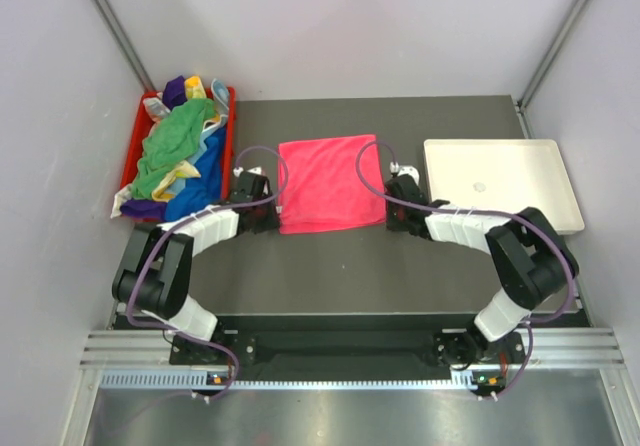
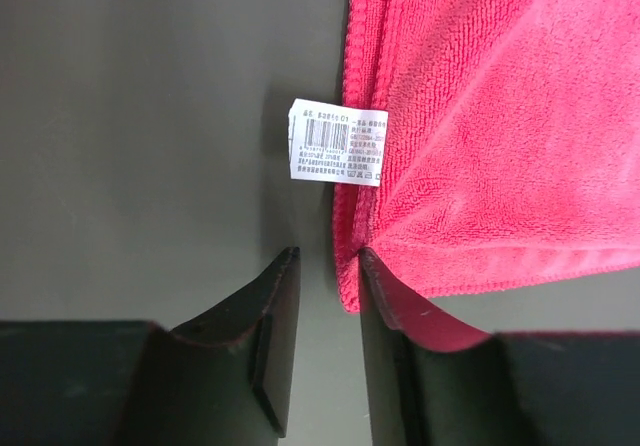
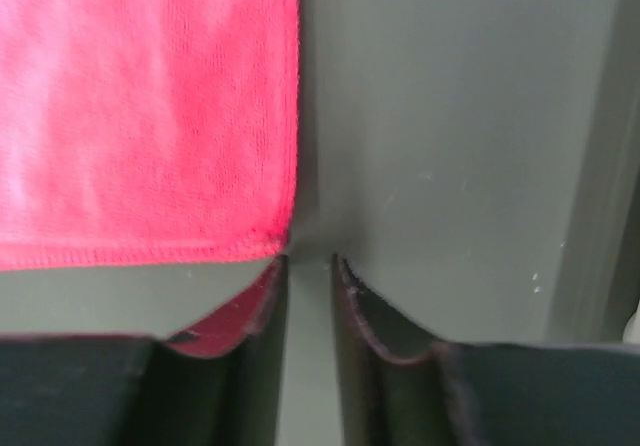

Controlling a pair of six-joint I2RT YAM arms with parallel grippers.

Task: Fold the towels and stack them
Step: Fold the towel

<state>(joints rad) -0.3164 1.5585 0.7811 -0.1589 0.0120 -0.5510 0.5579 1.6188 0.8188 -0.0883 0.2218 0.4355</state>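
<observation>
A bright pink towel point(image 1: 328, 181) lies flat and spread out in the middle of the dark table. My left gripper point(image 1: 262, 212) is low at its near-left corner. In the left wrist view the jaws point(image 2: 328, 258) stand narrowly apart, and the towel's corner point(image 2: 349, 284) lies in the gap against the right finger. A white label point(image 2: 338, 141) sticks out of the towel's edge. My right gripper point(image 1: 398, 212) is low at the near-right corner. Its jaws point(image 3: 310, 262) are slightly apart with nothing between them, and the towel's corner point(image 3: 272, 241) touches the left fingertip.
A red bin point(image 1: 229, 116) at the far left holds a heap of green, blue, purple and yellow towels point(image 1: 178, 141). A white flat tray point(image 1: 500, 181) lies at the right. Grey walls close in the table's sides and back.
</observation>
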